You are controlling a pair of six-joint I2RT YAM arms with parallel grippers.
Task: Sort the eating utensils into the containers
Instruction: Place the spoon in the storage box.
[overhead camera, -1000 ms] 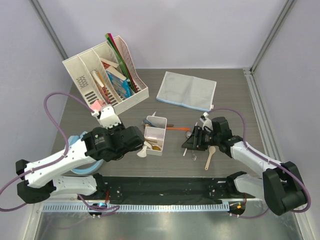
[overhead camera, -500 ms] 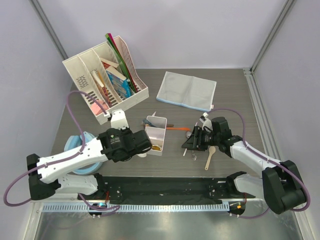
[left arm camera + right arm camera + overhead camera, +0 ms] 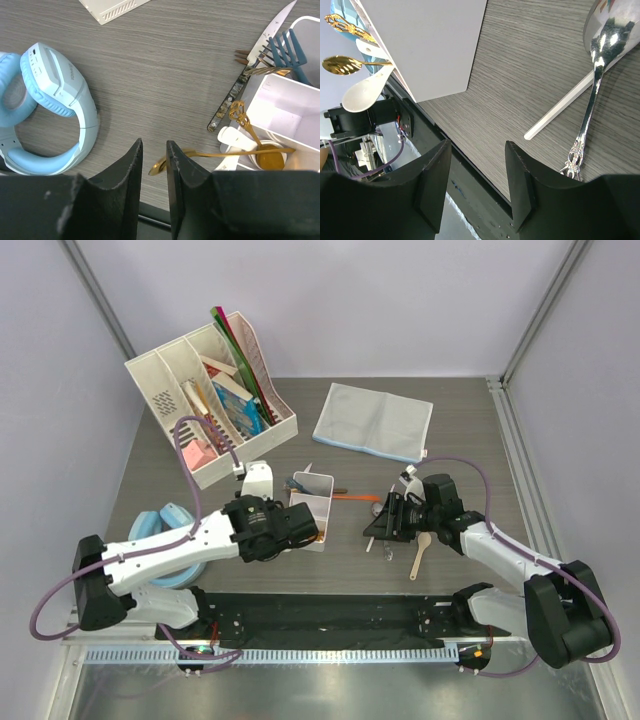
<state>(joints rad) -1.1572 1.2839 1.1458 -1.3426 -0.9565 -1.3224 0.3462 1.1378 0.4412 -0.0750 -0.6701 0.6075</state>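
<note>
The white container stands mid-table, its wall in the left wrist view. My left gripper is at its near-left corner, jaws a narrow gap apart with nothing between them. Just past the fingertips a gold spoon lies with its handle over the container's rim and its bowl over the table. A white ceramic spoon, a patterned knife, a gold fork and a blue fork lie there too. My right gripper stands open and empty near a silver spoon and a wooden spoon.
Blue headphones lie left of the left arm. A white file organizer with books stands at the back left, a grey-blue cloth at the back. A white stick lies by the silver spoon. The black front rail runs below both grippers.
The left arm has come down at the container's near-left corner and its jaws have parted from shut. The right arm has not moved.
</note>
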